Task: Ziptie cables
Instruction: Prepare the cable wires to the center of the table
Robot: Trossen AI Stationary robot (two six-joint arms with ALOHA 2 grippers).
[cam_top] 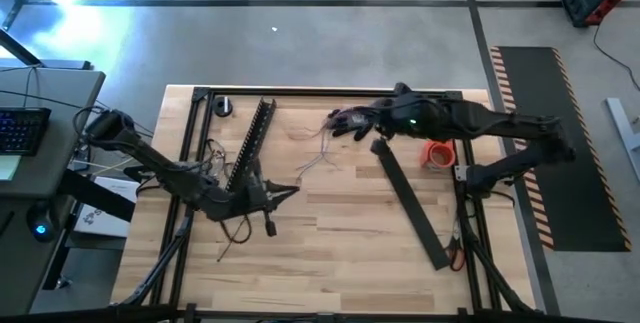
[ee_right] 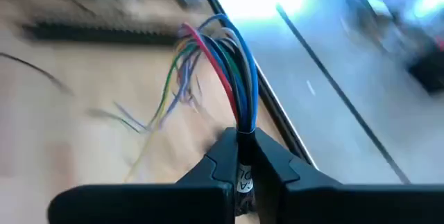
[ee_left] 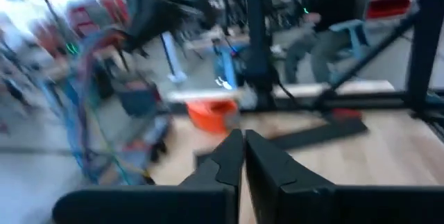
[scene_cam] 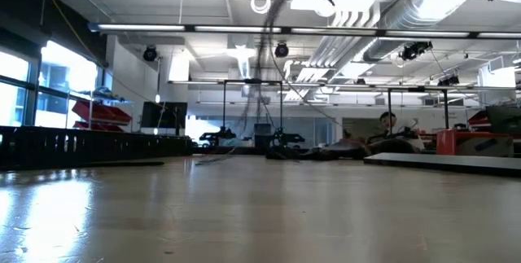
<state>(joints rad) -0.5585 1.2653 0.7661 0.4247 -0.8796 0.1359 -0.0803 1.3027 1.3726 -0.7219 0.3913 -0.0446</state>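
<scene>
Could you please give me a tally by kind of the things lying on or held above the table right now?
Black slotted bar: 1
Flat black strip: 1
Orange roll: 1
Bunch of cables, pinched in the right gripper: 1
Small dark ring: 1
Total: 5

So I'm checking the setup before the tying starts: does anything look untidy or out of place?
Yes. The cables are not in one bundle: the right gripper is shut on some, lifted near the table's far edge, their free ends splayed, while more sprawl by the shut left gripper.
</scene>
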